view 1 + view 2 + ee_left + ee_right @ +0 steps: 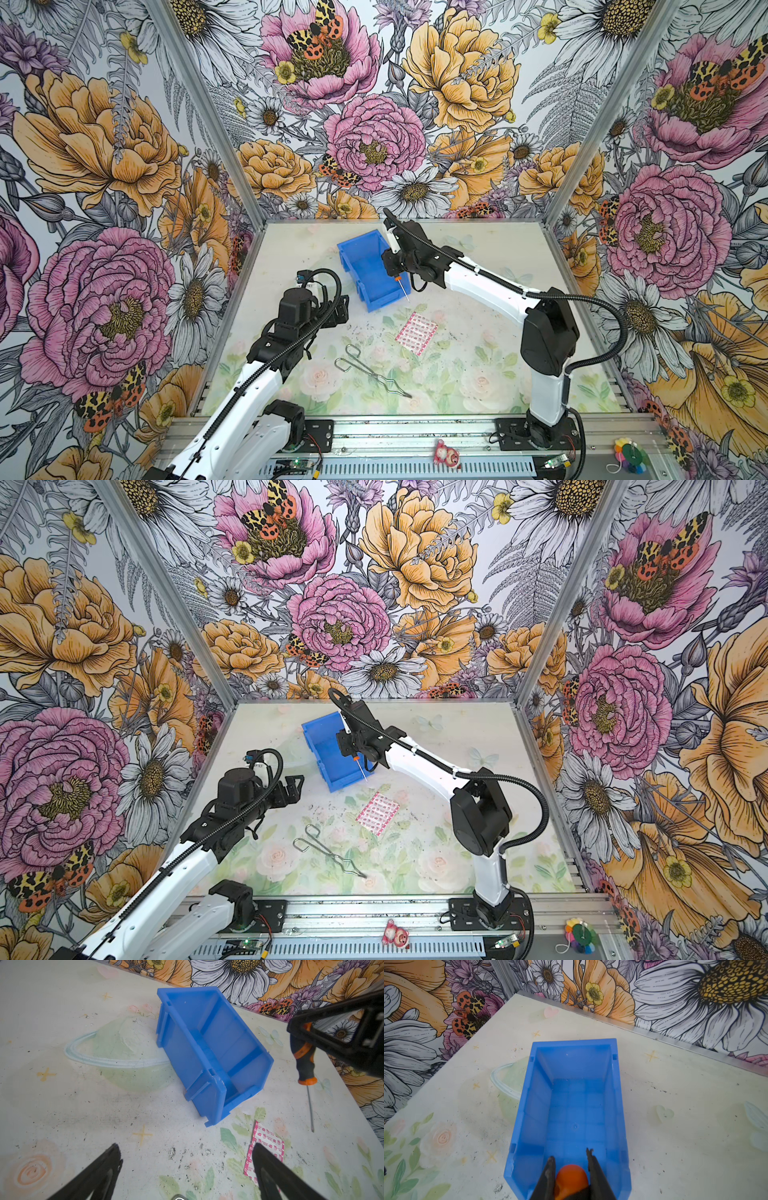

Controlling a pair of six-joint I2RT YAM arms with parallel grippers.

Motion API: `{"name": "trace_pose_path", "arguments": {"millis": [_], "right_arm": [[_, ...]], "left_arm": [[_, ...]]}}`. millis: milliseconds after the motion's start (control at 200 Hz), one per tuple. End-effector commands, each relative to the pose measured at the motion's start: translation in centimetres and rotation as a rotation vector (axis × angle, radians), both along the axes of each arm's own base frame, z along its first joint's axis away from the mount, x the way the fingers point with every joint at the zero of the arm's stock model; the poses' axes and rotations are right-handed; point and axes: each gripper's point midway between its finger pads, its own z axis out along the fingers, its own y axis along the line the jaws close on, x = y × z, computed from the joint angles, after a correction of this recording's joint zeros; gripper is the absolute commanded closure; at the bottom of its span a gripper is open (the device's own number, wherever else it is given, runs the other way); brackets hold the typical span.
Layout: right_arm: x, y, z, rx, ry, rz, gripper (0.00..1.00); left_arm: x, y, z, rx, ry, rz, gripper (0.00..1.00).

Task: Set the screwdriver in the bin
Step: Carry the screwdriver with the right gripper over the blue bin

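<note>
Over near end of blue bin (533, 1105), clear of worktop (478, 257): screwdriver (304, 1059), shaft pointing down, orange-and-black handle pinched by right pincer (570, 1159) (orange cap showing between its fingers (593, 1169)). Left pincer (186, 1149) spread wide, holding nothing, low over worktop, apart from bin.

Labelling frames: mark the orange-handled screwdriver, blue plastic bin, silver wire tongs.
orange-handled screwdriver (304, 1066): left wrist view, handle.
blue plastic bin (539, 1105): right wrist view, side wall.
silver wire tongs (375, 377): in a top view, crossing.
</note>
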Motion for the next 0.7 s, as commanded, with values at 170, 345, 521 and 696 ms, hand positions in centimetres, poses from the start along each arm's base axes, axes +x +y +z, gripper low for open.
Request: {"name": "trace_pose_path", "arguments": {"millis": [170,345,521,696], "right_arm": [[3.3,3.9,-0.3,0.024,-0.029,0.016,1.0],[5.3,5.2,-1.4,0.029,-0.043,0.003,1.0],[6.7,6.0,-3.0,0.038,-0.033,-0.004,1.0],[7.7,6.0,-5.0,0.024,-0.016,-0.023,1.0]], "left_arm": [[-0.5,-0.4,0.0,-0.014,0.008,-0.039,0.01],[-0.9,-0.3,-0.1,-0.024,0.014,-0.029,0.01],[-0.9,-0.3,-0.2,-0.023,0.023,-0.034,0.01],[-0.9,-0.5,-0.4,-0.028,0.034,-0.04,0.01]]}}
